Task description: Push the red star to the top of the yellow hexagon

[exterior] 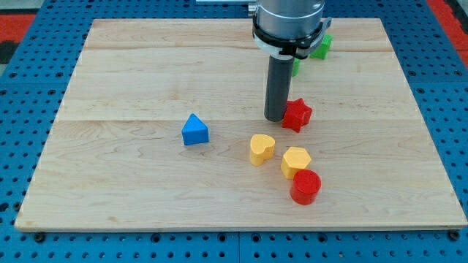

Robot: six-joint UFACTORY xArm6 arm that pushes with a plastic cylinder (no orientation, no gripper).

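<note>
The red star (297, 115) lies right of the board's middle. My tip (276, 117) stands at the star's left side, touching it or nearly so. The yellow hexagon (296, 161) lies below the star, toward the view's bottom, with a gap between them. A red cylinder (306, 186) touches the hexagon's lower right. A yellow heart (262, 148) lies just left of the hexagon.
A blue triangle (194, 130) lies left of the middle. A green block (320, 46) sits near the view's top, partly hidden behind the arm, and another green piece (295, 66) shows beside the rod. The wooden board (131, 183) rests on a blue pegboard.
</note>
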